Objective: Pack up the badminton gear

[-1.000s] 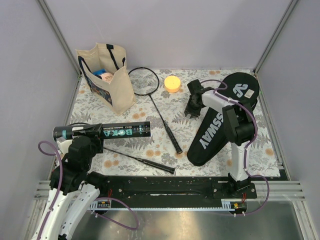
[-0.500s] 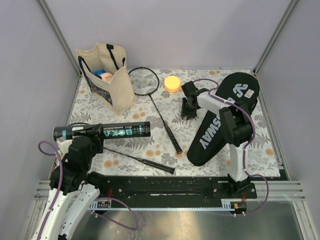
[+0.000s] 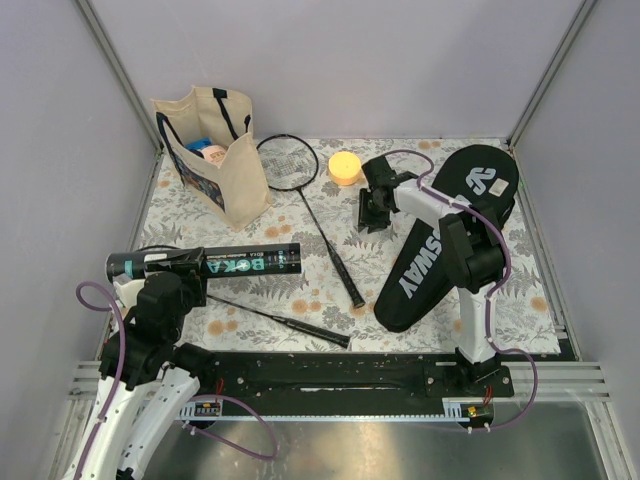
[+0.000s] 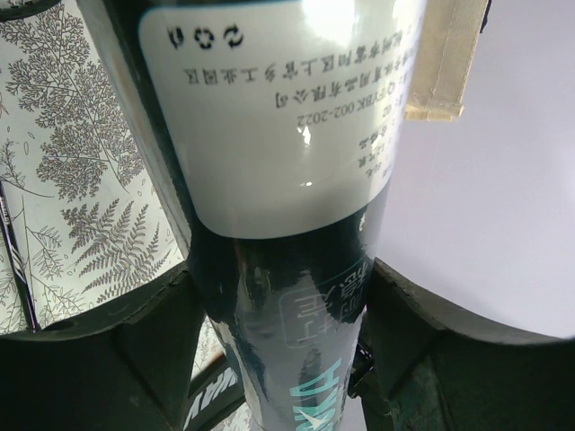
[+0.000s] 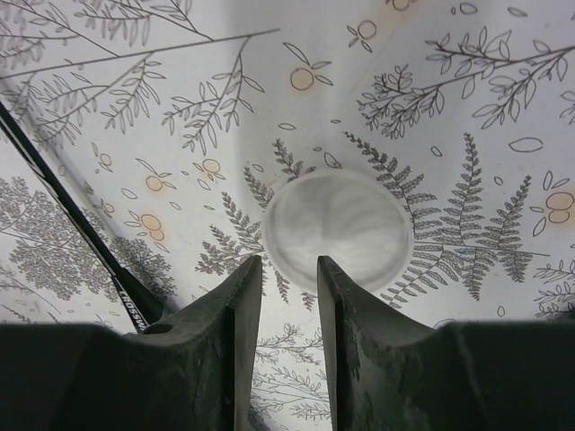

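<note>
Aiming at the round thing [image 5: 337, 229] w/ the right claw [image 5: 287, 262], narrow & empty, go straight down, then close it; left claw [image 4: 286, 305] grips the tube [image 4: 269, 117].

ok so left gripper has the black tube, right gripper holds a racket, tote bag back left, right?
No: the right gripper holds nothing; the right wrist view shows its jaws apart and empty above the mat. Left gripper does hold the black tube, tote bag back left.

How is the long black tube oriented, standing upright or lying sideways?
Sideways: the tube lies horizontal, clamped in the left tool.
</note>
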Controlling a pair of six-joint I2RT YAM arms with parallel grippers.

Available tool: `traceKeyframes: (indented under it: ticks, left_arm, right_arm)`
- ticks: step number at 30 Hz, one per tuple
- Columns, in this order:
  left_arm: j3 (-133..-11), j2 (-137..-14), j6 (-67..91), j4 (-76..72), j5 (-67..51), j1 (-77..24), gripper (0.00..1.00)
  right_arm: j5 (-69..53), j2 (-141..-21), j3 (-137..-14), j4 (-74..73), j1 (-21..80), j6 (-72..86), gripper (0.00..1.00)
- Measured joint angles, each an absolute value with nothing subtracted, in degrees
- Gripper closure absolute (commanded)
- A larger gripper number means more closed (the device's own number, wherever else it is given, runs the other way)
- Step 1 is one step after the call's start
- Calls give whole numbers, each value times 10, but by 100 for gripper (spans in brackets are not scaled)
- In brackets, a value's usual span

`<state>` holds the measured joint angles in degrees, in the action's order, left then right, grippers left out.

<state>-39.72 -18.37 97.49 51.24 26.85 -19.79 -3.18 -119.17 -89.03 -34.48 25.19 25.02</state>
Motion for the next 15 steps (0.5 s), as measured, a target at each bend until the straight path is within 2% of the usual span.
traceKeyframes:
  ticks: [12, 14, 15]
  left_arm:
    - [-398, -185, 975, 516, 269, -198, 72]
    - [-398, -185, 975, 517, 270, -198, 72]
    - [-398, -185, 975, 517, 270, -198, 72]
  right_arm:
    - [-36, -1227, -918, -348, 266, 246, 63]
    - [-31, -1227, -919, -350, 270, 244, 67]
    - [-27, -1228, -919, -351, 274, 242, 75]
